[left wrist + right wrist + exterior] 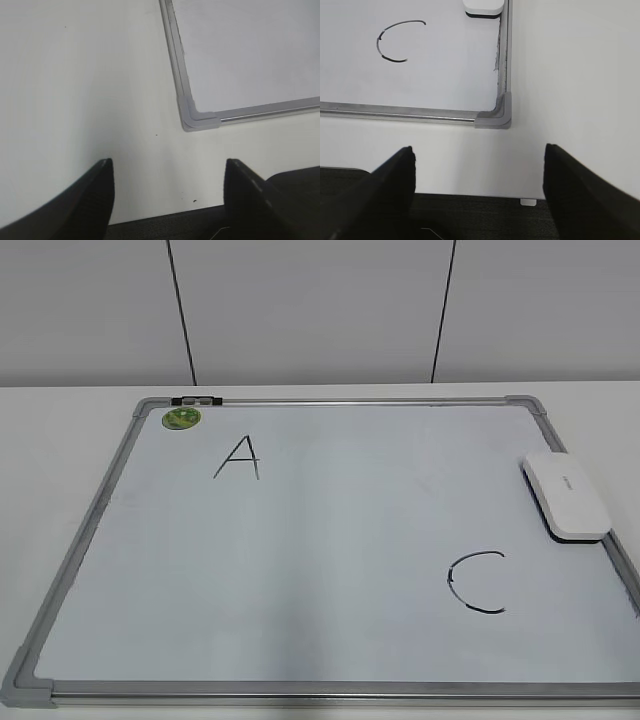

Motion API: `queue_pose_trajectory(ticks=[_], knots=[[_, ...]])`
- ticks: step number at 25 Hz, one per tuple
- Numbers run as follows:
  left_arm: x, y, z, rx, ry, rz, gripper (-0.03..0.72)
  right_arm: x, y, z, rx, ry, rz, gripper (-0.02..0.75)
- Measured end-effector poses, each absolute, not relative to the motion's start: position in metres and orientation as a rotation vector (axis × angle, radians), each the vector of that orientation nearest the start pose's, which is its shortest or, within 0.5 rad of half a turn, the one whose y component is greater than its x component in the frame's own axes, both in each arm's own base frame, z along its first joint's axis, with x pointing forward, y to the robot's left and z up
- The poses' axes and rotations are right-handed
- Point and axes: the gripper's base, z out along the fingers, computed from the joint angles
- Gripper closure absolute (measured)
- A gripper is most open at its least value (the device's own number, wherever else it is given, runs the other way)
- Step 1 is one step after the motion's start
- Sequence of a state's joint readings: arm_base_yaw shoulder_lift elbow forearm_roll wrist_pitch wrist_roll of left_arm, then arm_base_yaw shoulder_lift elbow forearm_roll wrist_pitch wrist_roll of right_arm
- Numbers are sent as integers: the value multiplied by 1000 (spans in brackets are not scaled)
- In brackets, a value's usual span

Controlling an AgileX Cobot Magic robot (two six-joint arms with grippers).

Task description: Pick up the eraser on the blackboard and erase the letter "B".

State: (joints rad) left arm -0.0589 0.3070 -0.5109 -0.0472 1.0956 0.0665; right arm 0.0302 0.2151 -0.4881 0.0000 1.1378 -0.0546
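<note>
Blackboard (330, 540): white writing surface in a silver-grey frame with grey corner caps, lying flat on a white table (60, 440). Letters showing on it: "A" (238, 457) and "C" (478, 583); no "B" shows in any view. Green magnet (181, 418): round, in the board's far left corner beside a small clip (196, 400) on the frame. Eraser (564, 495): white rounded block with a dark lower edge, resting on the board against its right frame; in the right wrist view it lies ahead of the right gripper (477, 172) and slightly left of its midline, at the top edge, with the "C" ahead and to the left. Right gripper: fingers well apart, holding nothing, over bare table just short of the board's near right corner. Left gripper (169, 180): fingers likewise spread and empty, over the table, with the board's near left corner just ahead and slightly right. Neither gripper touches the board or eraser.
</note>
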Motion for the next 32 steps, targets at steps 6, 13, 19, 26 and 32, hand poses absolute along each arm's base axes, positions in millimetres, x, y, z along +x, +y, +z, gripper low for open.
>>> queue_pose_trajectory(ticks=[6,13,19,26,32], knots=[[39,-6,273,144,2370,-54,188,24,1,266,-99,2346,-12,148],[33,-5,274,129,2329,-48,192,23,0,266,-76,2341,-20,148],[14,-4,277,108,2203,-36,194,20,-1,267,-22,2319,-44,148],[-6,-3,278,105,2076,-33,194,-2,0,268,-20,2167,-50,148],[-6,-3,277,105,2079,-33,200,-9,0,268,-19,2118,-51,148]])
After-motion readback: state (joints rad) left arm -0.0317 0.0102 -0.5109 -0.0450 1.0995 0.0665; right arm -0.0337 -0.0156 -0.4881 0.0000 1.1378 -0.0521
